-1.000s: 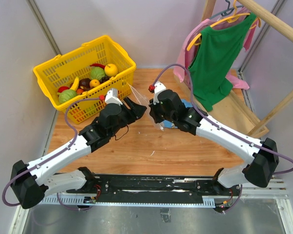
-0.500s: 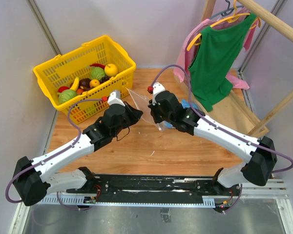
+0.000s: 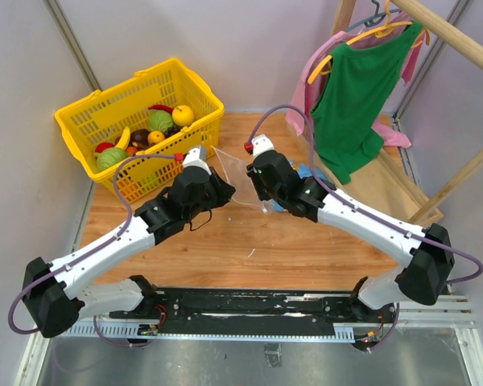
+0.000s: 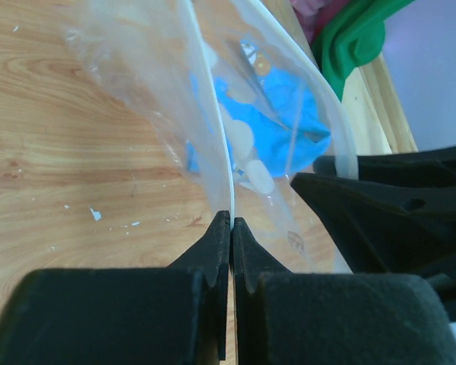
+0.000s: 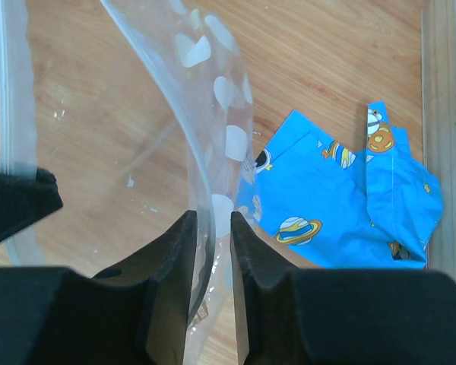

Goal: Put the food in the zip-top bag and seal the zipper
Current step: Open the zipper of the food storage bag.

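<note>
Two claws spread the bag's mouth.
The left claw (image 4: 232,228) pinches one lip of the bag (image 3: 235,178) and the right claw is open around the other, so the food (image 3: 149,129) can drop in.

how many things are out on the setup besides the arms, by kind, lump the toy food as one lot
zip-top bag: 1
yellow mesh basket (with the toy food in it): 1
blue patterned cloth: 1
hanging garments: 2, a green top and a pink one
total: 5
</note>
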You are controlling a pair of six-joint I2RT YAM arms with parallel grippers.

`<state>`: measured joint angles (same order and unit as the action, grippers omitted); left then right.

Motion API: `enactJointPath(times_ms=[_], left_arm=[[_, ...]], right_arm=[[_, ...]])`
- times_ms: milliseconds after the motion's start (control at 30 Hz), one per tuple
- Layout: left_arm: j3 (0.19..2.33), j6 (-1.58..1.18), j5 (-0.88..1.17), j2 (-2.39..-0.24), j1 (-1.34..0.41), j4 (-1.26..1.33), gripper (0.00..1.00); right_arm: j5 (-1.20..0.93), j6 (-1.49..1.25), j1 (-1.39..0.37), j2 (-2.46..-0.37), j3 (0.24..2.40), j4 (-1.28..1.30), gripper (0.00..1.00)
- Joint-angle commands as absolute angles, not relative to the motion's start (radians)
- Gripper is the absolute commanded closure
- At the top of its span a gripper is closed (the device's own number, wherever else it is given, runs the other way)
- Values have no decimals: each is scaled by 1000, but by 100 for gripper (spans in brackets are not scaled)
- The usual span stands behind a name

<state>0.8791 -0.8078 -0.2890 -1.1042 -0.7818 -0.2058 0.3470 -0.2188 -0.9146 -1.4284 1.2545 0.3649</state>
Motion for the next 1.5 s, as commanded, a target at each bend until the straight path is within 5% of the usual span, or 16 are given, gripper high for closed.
enactJointPath(times_ms=[0,300,700,1067,1467], left_arm=[[930,-748,-235,-1100,-781,-255,100],[1023,-660,-277,-1086,-780,-428,100],[1103,-574,-332,-1080,-779,-598,100],[1026,-595,-255,-1089,-779,-523,100],[998,-595,-255,-1106,-779,-510,100]], right_arm=[[384,-194,-925,-1474,1312,364,74],[566,-97,-902,-1496,1373,397,99],[663,-114,-776,-1440,1347,517,99],[282,-136,-775,-1427,1328,470,99],[284,-119,-775,-1426,1380,548,100]])
